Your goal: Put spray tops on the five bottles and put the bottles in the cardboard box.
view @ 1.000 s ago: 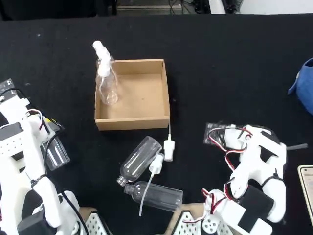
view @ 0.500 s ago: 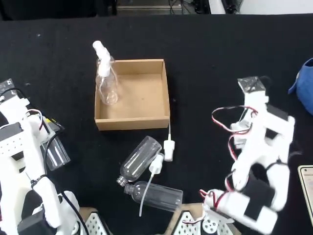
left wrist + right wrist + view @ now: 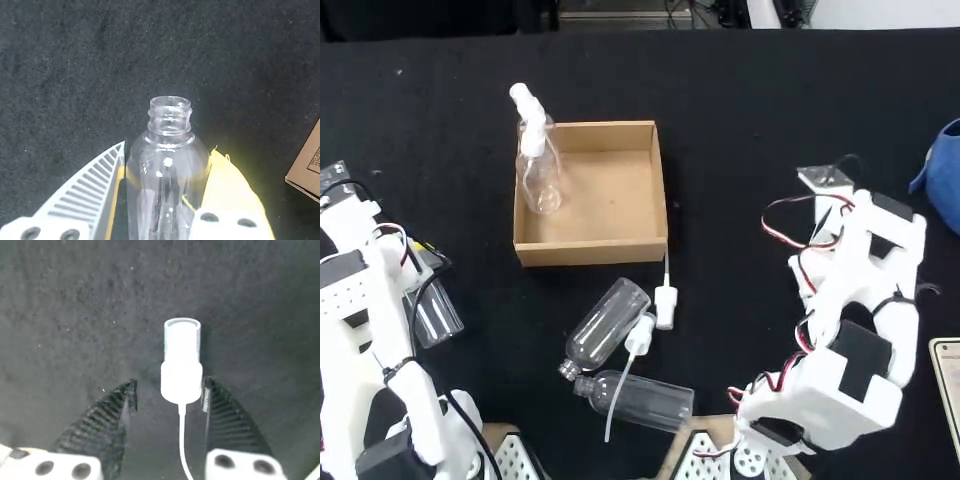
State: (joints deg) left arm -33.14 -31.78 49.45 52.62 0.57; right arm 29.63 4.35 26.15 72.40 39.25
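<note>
My left gripper (image 3: 168, 150) is shut on a clear, uncapped bottle (image 3: 170, 165), its open neck pointing away from the wrist; in the high view that bottle (image 3: 435, 312) is at the table's left. My right gripper (image 3: 167, 385) is open around a white spray top (image 3: 181, 360) with a thin tube. The top touches one finger and a gap remains at the other. In the high view the right gripper (image 3: 825, 180) is at mid right. The cardboard box (image 3: 590, 243) holds one capped bottle (image 3: 535, 160). Two uncapped bottles (image 3: 605, 322) (image 3: 638, 398) and two spray tops (image 3: 665, 300) (image 3: 640, 335) lie in front of it.
A blue object (image 3: 942, 180) pokes in at the right edge, and a pale card (image 3: 948, 362) lies below it. Black cloth (image 3: 770, 100) covers the table. Bare cloth lies between the box and the right arm.
The right arm has unfolded from its tucked pose, and its gripper has turned almost on the spot. The left arm and its bottle have not moved.
</note>
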